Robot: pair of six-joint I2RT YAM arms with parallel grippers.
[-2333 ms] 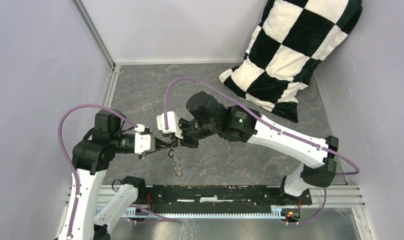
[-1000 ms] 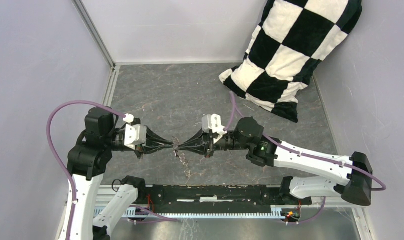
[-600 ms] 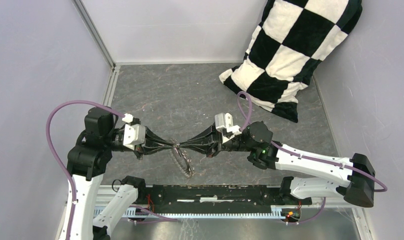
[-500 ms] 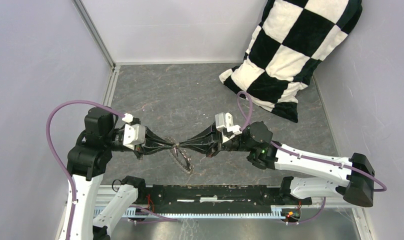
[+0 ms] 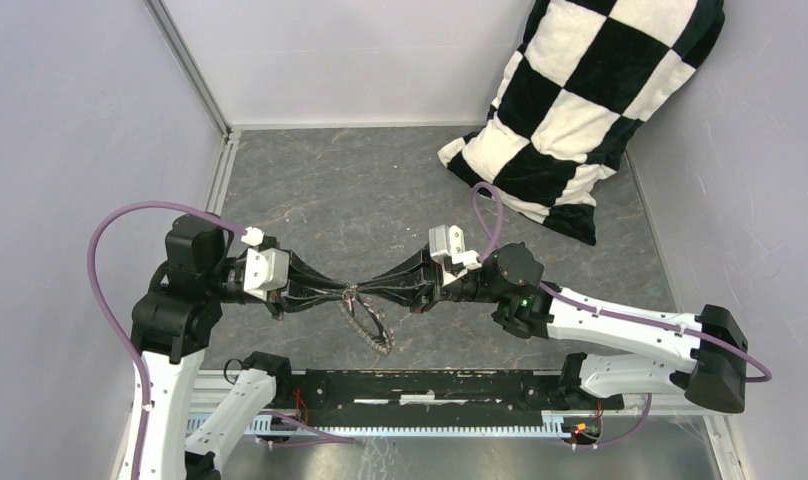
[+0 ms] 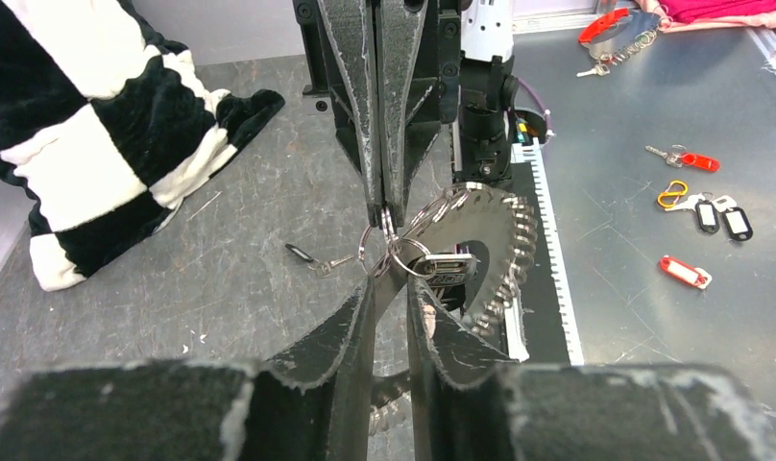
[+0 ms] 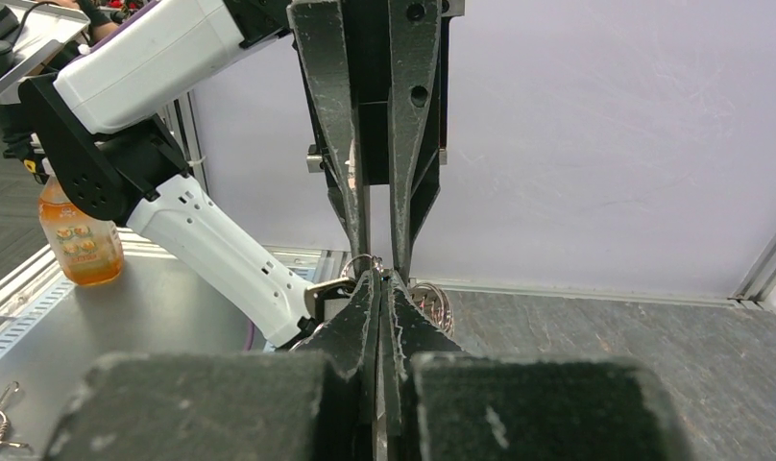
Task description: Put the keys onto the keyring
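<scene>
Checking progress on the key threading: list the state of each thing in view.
right pincer: shut on the small ring.
left pincer: jaws slightly apart at that ring; grip unclear.
keyring: lifted, hanging on edge beside the pincer tips.
black-headed key: hanging at the tips, by the keyring.
second key: lying loose on the table.
pillow: propped in the far corner.

The overhead camera looks down on the keyring (image 5: 379,339); both wrist cameras face it closely from opposite sides.
</scene>
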